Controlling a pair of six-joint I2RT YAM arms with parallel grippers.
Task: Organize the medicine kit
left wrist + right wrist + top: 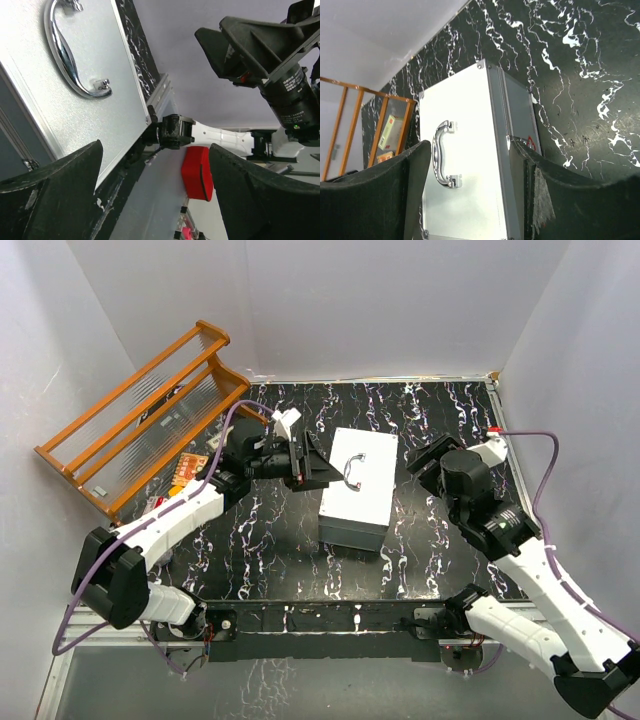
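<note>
Seen from above, the medicine kit (358, 490) lies closed in the middle of the black marbled table (440, 410), with its handle (356, 469) on top. The left gripper (305, 468) is just beside its left edge, and the right gripper (425, 462) is near its right side. A wooden rack (140, 415) is at the far left.

In the left wrist view the fingers (55, 195) are spread, with nothing between them.

In the right wrist view the fingers (380, 195) are apart too, and the kit lies beyond them.
</note>
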